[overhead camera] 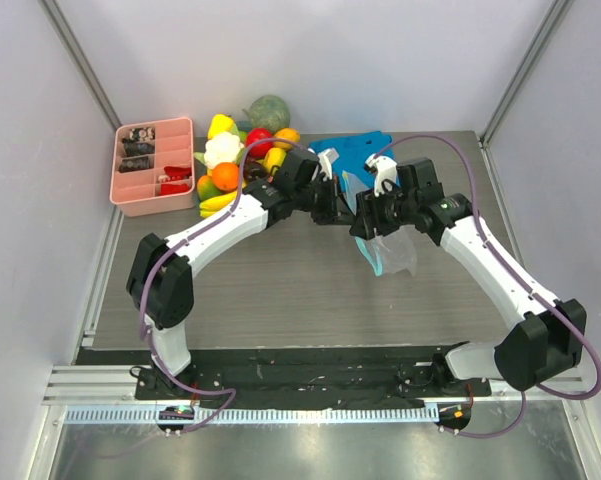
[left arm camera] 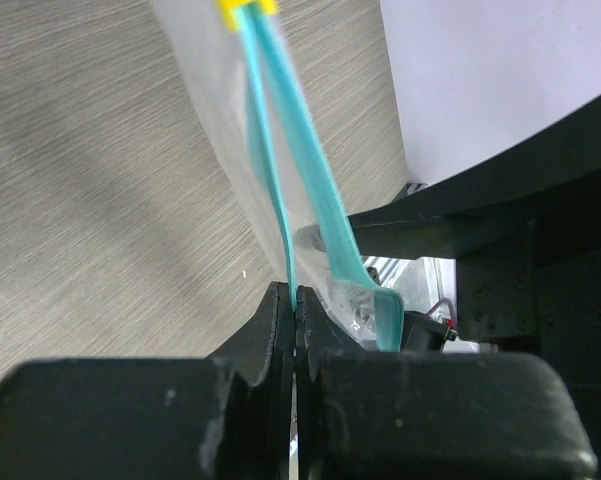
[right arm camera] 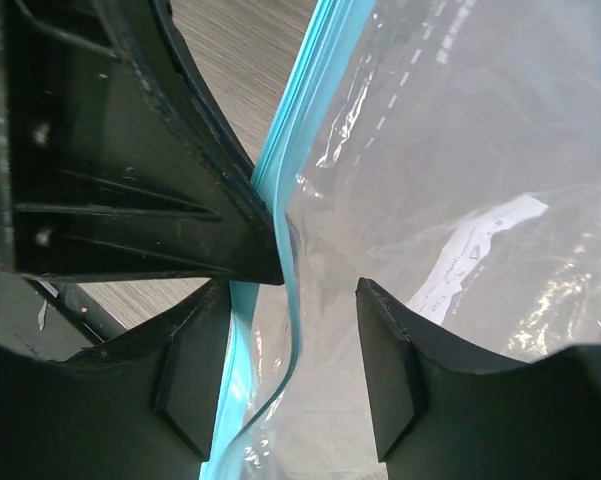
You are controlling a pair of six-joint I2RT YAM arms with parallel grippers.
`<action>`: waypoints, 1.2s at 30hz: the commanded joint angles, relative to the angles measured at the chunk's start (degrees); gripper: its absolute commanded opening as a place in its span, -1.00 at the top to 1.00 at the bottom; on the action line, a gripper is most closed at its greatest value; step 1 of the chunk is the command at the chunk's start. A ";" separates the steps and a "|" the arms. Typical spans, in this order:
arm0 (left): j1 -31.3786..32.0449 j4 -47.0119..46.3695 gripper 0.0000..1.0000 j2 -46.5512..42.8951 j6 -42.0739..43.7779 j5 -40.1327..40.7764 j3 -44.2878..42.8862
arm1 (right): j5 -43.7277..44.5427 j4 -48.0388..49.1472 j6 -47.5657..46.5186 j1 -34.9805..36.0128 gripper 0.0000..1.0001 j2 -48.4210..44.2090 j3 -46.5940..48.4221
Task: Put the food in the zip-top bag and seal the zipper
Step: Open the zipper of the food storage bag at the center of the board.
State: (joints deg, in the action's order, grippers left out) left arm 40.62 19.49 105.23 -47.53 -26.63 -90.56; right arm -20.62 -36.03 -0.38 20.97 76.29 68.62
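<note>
The clear zip-top bag (overhead camera: 392,250) hangs above the table between my two grippers; no food shows inside it. My left gripper (overhead camera: 330,205) is shut on one lip of the teal zipper (left arm camera: 302,150), pinched at its fingertips (left arm camera: 280,310). My right gripper (overhead camera: 372,215) is open, its jaws straddling the bag's mouth edge (right arm camera: 280,250), with the loose teal strip between them. The left gripper's black fingers (right arm camera: 130,150) sit just beside it. The food lies in a pile at the back left: orange (overhead camera: 225,176), banana bunch (overhead camera: 218,203), red apple (overhead camera: 259,140), lemon (overhead camera: 220,125).
A pink divided tray (overhead camera: 130,195) stands at the back left, beside the fruit. A white cauliflower (overhead camera: 221,150) and a green melon (overhead camera: 268,112) are in the pile. A folded blue cloth (overhead camera: 355,152) lies behind the grippers. White walls enclose the table.
</note>
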 commanded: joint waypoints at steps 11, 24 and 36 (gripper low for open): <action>-0.37 1.08 1.00 -3.63 2.97 -2.02 1.53 | 0.14 -2.90 -2.78 -0.58 -0.31 -0.36 6.88; -0.37 0.47 1.00 -3.54 2.27 -2.19 1.00 | -3.82 -4.84 -4.98 -0.41 -0.40 1.76 7.06; -1.42 6.77 1.00 -6.35 8.40 1.04 1.18 | 5.68 -11.06 -7.00 -1.28 0.98 1.94 9.25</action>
State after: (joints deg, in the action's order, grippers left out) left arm 40.27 22.17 104.40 -44.60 -27.49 -88.99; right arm -18.22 -43.03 -5.67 20.51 79.50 74.15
